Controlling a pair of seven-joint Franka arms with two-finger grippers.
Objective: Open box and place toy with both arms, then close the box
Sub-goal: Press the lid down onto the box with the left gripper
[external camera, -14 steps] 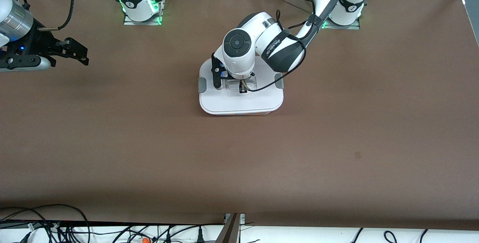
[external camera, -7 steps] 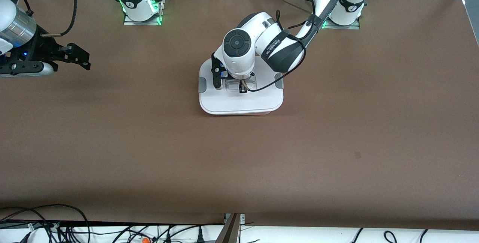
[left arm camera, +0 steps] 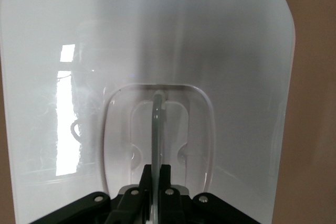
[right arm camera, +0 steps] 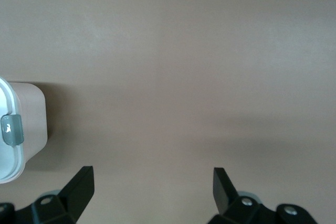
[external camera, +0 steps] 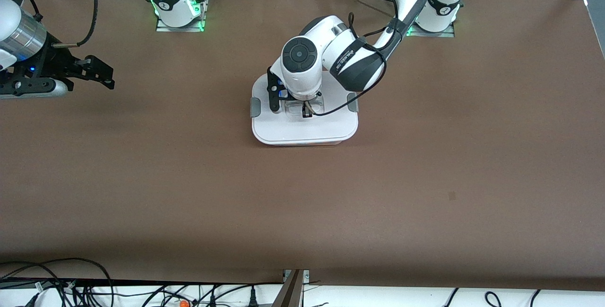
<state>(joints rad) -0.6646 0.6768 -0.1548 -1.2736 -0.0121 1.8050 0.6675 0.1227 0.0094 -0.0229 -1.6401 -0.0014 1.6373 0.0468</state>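
The box (external camera: 304, 117) sits lidded on the brown table (external camera: 425, 170) about midway between the two arms' ends and closer to the robot bases than to the front camera; bare matte tabletop surrounds it on every side, with wide open room toward the front camera and toward both ends of the table; the cables (external camera: 94, 293) along the table's near edge lie well apart from it. The box is a rounded rectangle, only slightly longer than wide, its longer axis running from one arm's end of the table toward the other; its two grey side clips (external camera: 255, 107) face those ends; the lid (left arm camera: 157, 51) is glossy white plastic that catches reflections, with a clear recessed centre handle (left arm camera: 157, 129) standing as a thin curved bar; the translucent pinkish base (right arm camera: 32, 119) shows under the lid's edge in the right wrist view.

The left gripper (external camera: 306, 108) is down in the lid's recess; its fingers (left arm camera: 164, 179) are drawn narrow, pinching the clear handle between them. The right gripper (external camera: 97, 71) waits over bare table at the right arm's end, well apart from the box; its fingers (right arm camera: 79, 187) are spread wide and hold nothing.
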